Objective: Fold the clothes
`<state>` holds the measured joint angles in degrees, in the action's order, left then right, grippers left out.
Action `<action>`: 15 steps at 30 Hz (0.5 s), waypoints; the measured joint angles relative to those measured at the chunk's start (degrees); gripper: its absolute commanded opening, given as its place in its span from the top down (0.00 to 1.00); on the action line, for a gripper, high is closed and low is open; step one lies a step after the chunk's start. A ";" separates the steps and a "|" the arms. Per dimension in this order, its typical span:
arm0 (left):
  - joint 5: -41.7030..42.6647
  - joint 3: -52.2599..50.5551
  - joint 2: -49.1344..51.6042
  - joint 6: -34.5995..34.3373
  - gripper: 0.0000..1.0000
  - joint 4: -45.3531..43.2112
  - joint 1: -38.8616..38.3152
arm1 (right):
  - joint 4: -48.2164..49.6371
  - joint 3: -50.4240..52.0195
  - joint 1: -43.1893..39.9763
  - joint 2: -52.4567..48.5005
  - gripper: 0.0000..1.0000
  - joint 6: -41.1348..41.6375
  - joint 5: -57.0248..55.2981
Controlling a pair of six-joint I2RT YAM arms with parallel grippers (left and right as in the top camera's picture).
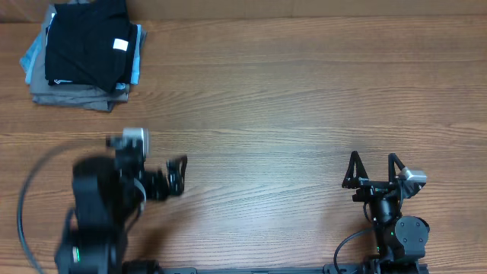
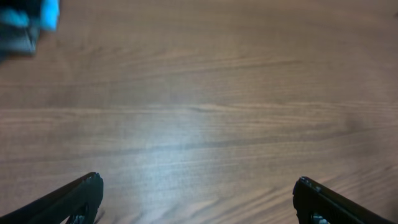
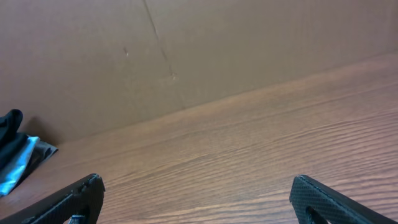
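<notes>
The black T-shirt lies folded on top of a stack of garments at the table's far left corner, with a small white tag showing. A dark edge of it shows at the left of the right wrist view. My left gripper is open and empty over bare wood near the front left, blurred by motion. In the left wrist view its fingertips stand wide apart over the tabletop. My right gripper is open and empty at the front right, its fingers spread over bare wood.
Under the black shirt lie a light blue garment and grey folded garments. The light blue one shows as a blur in the left wrist view and in the right wrist view. A brown wall rises behind the table.
</notes>
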<state>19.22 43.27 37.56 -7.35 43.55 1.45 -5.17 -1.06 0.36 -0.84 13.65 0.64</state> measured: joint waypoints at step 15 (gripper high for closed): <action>-4.66 -17.29 -27.12 -0.02 0.00 -16.11 0.00 | 0.00 0.00 0.00 0.00 0.00 -0.02 -0.02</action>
<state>14.57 25.98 10.44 -7.38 27.44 1.45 -5.17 -1.06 0.36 -0.84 13.63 0.62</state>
